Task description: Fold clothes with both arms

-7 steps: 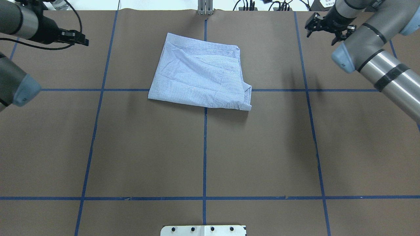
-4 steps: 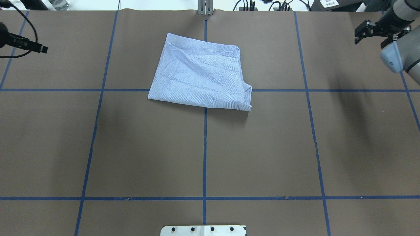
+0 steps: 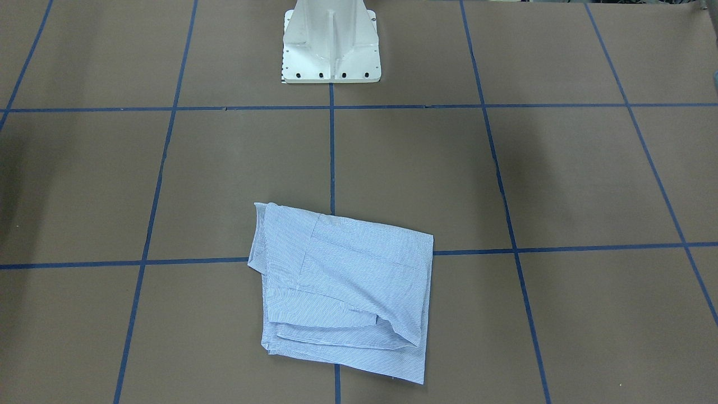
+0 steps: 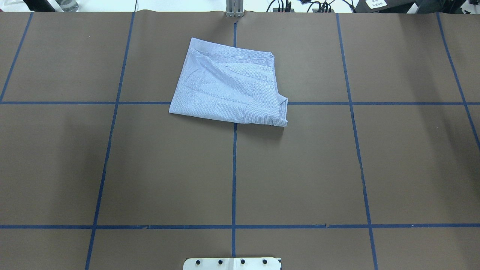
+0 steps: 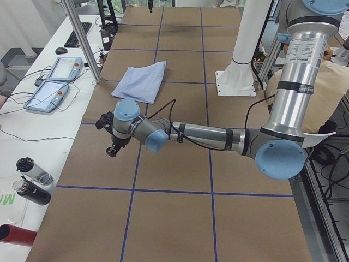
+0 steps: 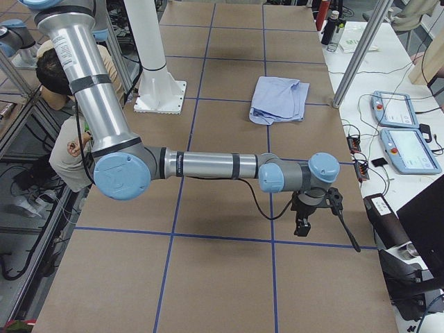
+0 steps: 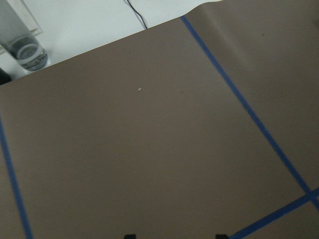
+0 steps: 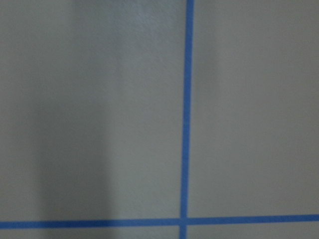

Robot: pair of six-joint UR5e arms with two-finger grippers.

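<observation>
Black left gripper [image 5: 111,150] hung with its 2 fingertips [image 7: 129,236] spread apart over brown paper [image 4: 300,168], the right gripper [image 6: 302,227] fully open, both well apart from the folded blue striped shirt [image 4: 228,84] lying flat mid-table

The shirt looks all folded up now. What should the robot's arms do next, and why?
Probably nothing more than parking and stopping. The shirt lies flat in a compact folded stack, and the left hand and right hand hang near the ends of the table, far from it, holding nothing.
</observation>
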